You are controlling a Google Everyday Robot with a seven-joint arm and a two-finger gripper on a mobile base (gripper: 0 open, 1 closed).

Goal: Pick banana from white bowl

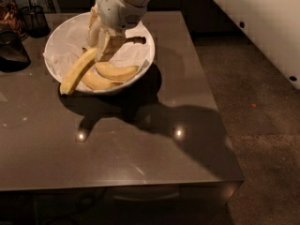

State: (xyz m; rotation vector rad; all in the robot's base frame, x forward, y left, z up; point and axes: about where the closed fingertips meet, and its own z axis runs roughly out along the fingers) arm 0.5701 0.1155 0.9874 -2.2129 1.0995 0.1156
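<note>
The white bowl (149,50) with crumpled paper lining stands at the back left of the dark table. My gripper (100,48) reaches down into it from above and is shut on the upper end of the long yellow banana (77,71). The banana slants down to the left, and its lower tip hangs over the bowl's front-left rim. Two shorter bananas (117,71) lie in the bowl to the right of it.
A dark wire-mesh cup (35,18) and a dark object (11,53) stand at the table's left edge beside the bowl. The table's right edge (211,93) borders speckled floor. A white part of the robot (262,22) fills the upper right.
</note>
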